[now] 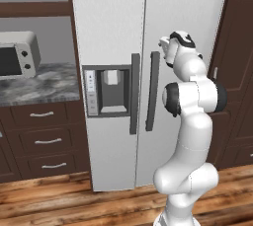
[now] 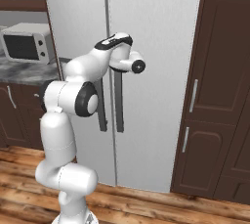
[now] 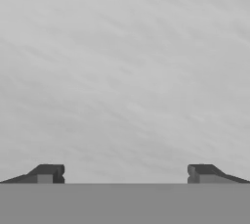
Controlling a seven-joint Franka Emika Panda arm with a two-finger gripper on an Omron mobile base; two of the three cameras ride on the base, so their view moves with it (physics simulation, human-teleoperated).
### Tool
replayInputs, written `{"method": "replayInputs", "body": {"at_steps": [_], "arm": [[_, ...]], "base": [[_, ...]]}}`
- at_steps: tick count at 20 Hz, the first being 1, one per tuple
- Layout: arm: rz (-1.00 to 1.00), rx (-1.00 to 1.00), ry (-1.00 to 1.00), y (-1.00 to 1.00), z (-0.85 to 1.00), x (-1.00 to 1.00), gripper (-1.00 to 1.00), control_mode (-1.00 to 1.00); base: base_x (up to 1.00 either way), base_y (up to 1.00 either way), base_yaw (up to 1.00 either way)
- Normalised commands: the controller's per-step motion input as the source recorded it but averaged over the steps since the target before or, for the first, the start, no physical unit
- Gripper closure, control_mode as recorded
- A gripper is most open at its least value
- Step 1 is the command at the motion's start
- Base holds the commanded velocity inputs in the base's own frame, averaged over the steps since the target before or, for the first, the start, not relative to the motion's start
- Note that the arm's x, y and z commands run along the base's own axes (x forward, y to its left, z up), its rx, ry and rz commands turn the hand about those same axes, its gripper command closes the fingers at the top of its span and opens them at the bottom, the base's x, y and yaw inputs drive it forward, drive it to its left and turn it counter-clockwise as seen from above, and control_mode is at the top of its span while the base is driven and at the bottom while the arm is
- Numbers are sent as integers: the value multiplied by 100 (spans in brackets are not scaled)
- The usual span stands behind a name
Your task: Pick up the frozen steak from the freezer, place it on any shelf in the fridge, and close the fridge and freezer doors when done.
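Wood flooring (image 1: 44,198) and dark cabinets (image 2: 219,96) frame the tall white unit, whose doors (image 1: 106,22) are both shut, handles (image 1: 134,94) side by side at the middle seam and the dispenser (image 1: 107,92) on the left door. A microwave (image 1: 17,55) sits on the counter (image 1: 39,84) at far left. Raised close to the right door (image 3: 125,71), the gripper (image 3: 125,174) faces its grey surface with fingers (image 3: 49,173) spread and nothing between them.
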Motion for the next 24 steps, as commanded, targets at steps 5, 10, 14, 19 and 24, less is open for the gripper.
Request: {"method": "replayInputs", "body": {"at_steps": [5, 10, 14, 19, 24], "arm": [[0, -5, -2, -1, 48, -6, -100, -100], [0, 0, -6, -28, 5, -64, -100, -100], [2, 0, -14, 0, 34, -59, -100, -100], [0, -5, -5, 7, 61, -10, -100, -100], [0, -16, 0, 27, 38, 3, -100, -100]], "base": [[0, 0, 0], [0, 0, 0], [0, 0, 0], [0, 0, 0], [0, 0, 0]]}}
